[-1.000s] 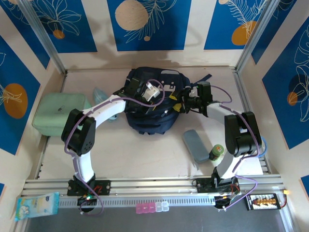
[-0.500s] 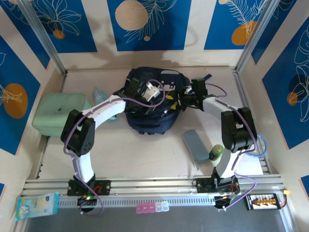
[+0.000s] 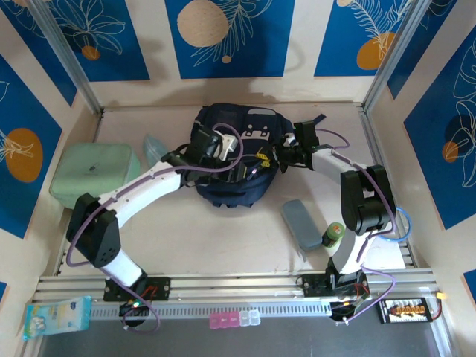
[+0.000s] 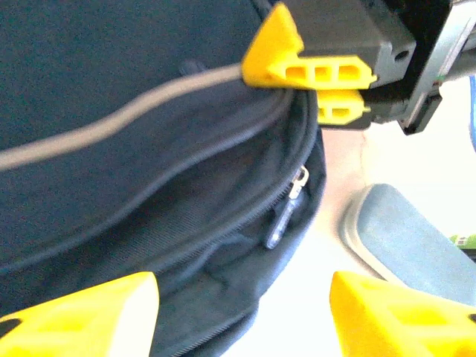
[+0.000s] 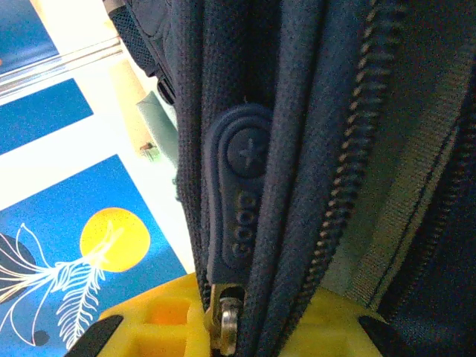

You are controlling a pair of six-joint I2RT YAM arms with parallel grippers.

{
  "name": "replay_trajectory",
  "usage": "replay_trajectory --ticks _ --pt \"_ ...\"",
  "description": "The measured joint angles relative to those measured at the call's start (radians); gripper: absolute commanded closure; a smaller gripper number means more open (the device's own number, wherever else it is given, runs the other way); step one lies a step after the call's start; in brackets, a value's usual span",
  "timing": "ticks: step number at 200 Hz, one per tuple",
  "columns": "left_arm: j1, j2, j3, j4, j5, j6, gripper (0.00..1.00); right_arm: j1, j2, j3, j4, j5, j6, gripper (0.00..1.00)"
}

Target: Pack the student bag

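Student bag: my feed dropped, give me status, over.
Left gripper open, empty, above student bag. Right gripper shut on its zipper edge. Grey-blue pouch lies beside bag, not touching.

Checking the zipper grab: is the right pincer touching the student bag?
Touching: in the right wrist view, the zipper pull of the student bag sits pinched in the right pincer.

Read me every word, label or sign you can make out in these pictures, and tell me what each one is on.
"GOOD", as far as it reads, in raised letters on the rubber zipper pull of the student bag.
"+" in a circle, on the same pull above the letters.
Marks on the white patches of the bag: too small to read.
Print on the blue-and-white packet: too small to read.
Label on the green bottle: too small to read.
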Motion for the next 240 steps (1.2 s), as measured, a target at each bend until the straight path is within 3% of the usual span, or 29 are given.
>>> replay_trajectory --ticks 48,97,181,240 --pt "-0.085 0.051 -0.034 0.052 0.021 -0.187 0.53 0.001 0.000 0.014 -0.016 0.003 -0.010 0.87" --pt "-0.097 0.107 -0.034 0.109 -0.026 -0.307 0.53 0.001 0.000 0.014 -0.018 0.003 -0.010 0.87" --pt "-0.098 0.148 0.003 0.140 -0.112 -0.312 0.56 0.001 0.000 0.014 -0.017 0.002 -0.010 0.87" --pt "-0.114 0.189 0.033 0.124 -0.151 -0.306 0.64 0.001 0.000 0.014 -0.017 0.006 -0.011 0.87"
